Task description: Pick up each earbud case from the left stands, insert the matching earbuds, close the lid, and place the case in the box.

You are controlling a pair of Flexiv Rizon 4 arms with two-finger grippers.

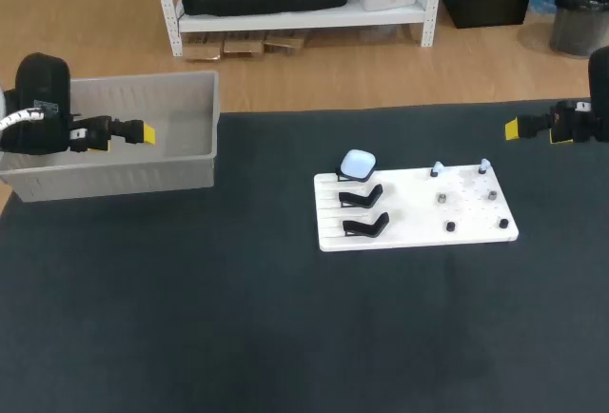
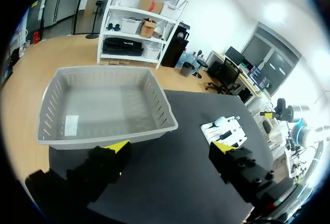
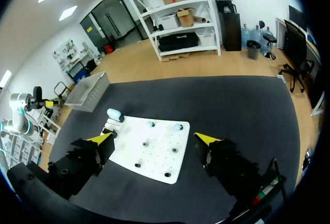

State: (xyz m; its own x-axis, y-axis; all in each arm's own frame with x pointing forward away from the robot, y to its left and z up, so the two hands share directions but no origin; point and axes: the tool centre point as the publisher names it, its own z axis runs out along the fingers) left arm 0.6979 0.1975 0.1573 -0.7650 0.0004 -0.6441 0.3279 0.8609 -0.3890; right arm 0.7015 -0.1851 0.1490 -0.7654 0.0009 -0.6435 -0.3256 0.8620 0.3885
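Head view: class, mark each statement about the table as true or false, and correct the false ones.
1. One earbud case sits on a stand at the white board. True.
2. The grey box already holds a case. False: no case shows inside it.
3. The left gripper holds a case. False: it is open and empty, above the box.
4. Two black stands are empty. True.
5. The right gripper touches the board. False: it is open and well apart from the board, near the table's right edge.
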